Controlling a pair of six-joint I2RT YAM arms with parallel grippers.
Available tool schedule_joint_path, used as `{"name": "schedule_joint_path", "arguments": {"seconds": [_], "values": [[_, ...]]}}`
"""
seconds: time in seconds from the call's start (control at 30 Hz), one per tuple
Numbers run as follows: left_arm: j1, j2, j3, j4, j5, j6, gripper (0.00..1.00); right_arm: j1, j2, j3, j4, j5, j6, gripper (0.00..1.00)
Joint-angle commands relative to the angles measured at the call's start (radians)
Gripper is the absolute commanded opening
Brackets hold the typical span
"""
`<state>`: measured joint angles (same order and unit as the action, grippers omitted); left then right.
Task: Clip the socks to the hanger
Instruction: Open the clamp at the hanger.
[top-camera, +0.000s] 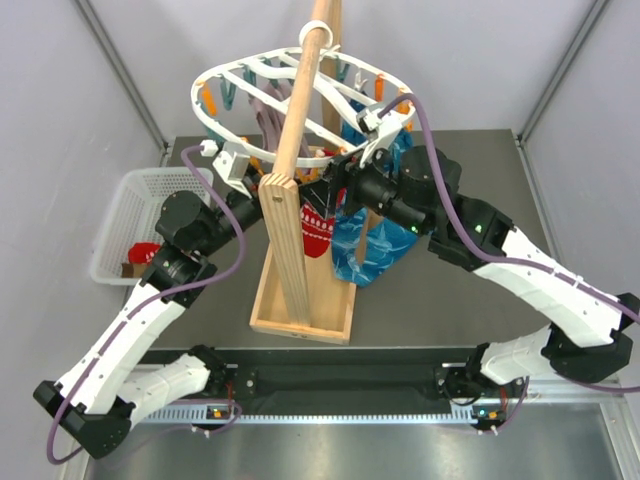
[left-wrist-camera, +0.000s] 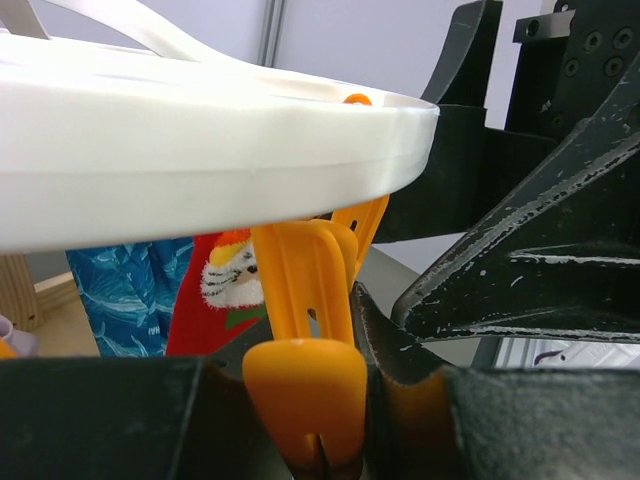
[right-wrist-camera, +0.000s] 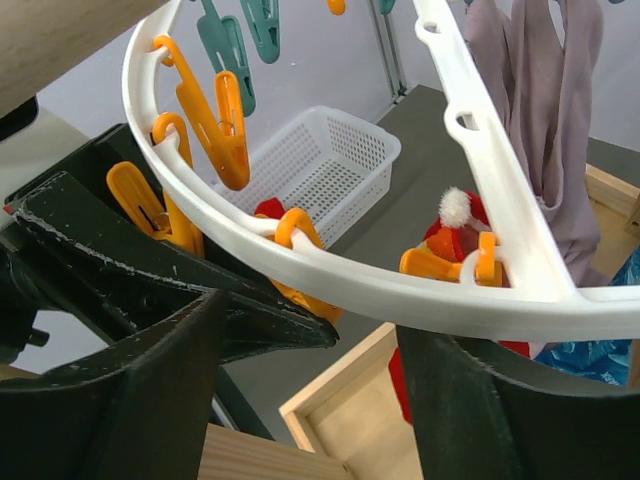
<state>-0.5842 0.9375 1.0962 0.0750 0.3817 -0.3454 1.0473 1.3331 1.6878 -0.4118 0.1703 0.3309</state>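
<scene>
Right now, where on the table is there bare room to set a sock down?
Bare: the table's far right, between the blue fabric and its edge, and the near strip right of the wooden stand. Crowded: the middle, where the left gripper and right gripper meet under the hanger; the basket takes the left.

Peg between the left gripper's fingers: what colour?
The peg is plain orange; the left wrist view shows it best.

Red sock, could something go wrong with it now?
1. The right gripper is open and the left gripper pinches an orange peg beside the red sock; if that peg has not bitten the fabric, the sock may drop.
2. Both grippers sit close under the hanger; backing away could snag and swing it.
</scene>
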Motion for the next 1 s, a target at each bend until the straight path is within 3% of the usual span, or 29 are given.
{"name": "schedule_joint_path", "arguments": {"seconds": [0.0,0.3,0.63,0.97], "values": [[0.0,0.004,0.019,-0.05,-0.032,0.022,0.0,0.017,0.034,0.076,0.077,0.0,-0.03,0.64],[0.0,-0.003,0.008,-0.052,-0.033,0.013,0.0,0.049,0.072,0.127,0.107,0.069,-0.041,0.53],[0.0,-0.011,0.007,-0.058,-0.041,0.014,0.0,0.12,0.104,0.153,0.128,0.276,-0.075,0.56],[0.001,-0.019,0.001,-0.058,-0.04,0.008,0.0,0.128,0.133,0.153,0.188,0.351,-0.056,0.56]]}}
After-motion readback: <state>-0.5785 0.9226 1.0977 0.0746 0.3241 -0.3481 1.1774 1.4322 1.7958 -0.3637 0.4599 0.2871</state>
